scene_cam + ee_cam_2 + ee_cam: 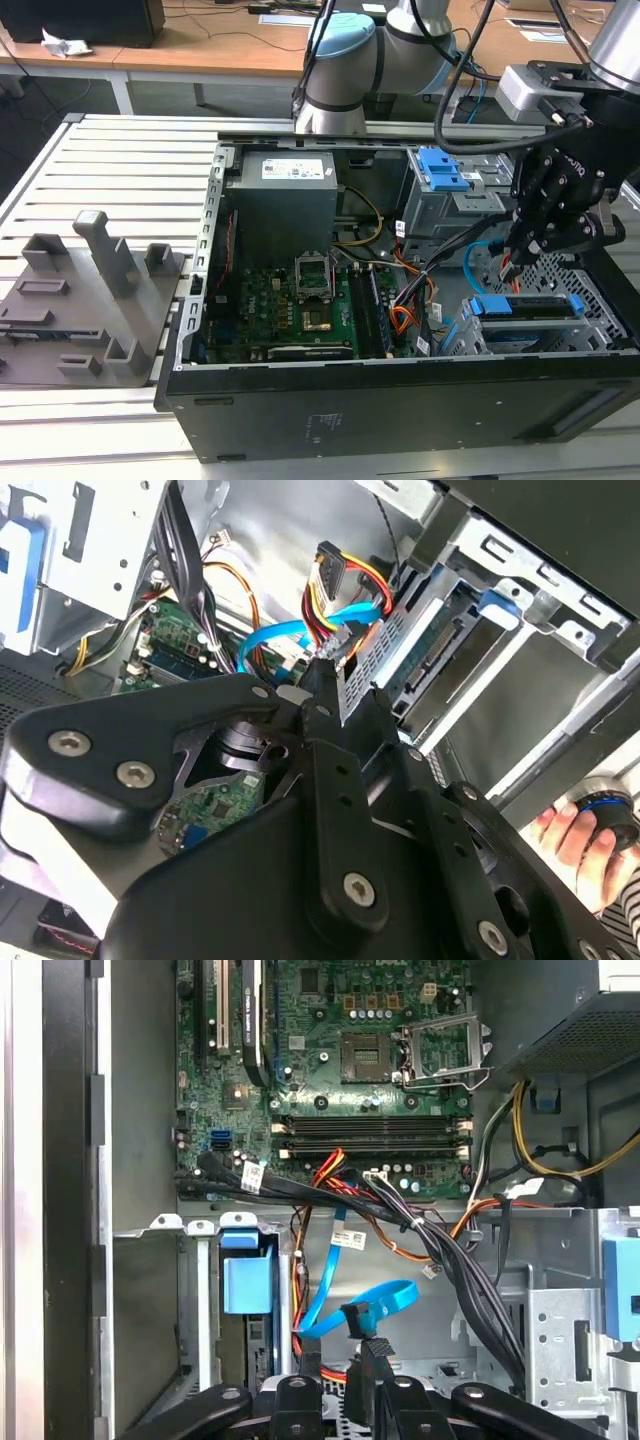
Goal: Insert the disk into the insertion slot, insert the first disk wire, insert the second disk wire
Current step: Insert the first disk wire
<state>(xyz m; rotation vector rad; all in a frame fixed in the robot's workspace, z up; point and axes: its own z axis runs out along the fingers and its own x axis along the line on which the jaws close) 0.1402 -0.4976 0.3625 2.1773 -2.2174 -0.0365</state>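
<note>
Matt black tool (pixel 322 680), glossy blue disk wire (pixel 390 1295), bare perforated sheet-metal insertion slot (pixel 592 280).

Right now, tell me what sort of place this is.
Probably a robotics lab bench: a robot arm reaches into an open desktop computer case on a slatted aluminium table, with wooden desks behind.

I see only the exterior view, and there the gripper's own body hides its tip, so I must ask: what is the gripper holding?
Observer: In the first wrist view the gripper is part open and empty, beside a black connector at the end of the flat blue cable.
Operator: How near is it to the disk?
Observer: In the second wrist view the gripper's tip is close beside the disk, which sits in the silver cage. Whether the connector is plugged in, I cannot tell.
</note>
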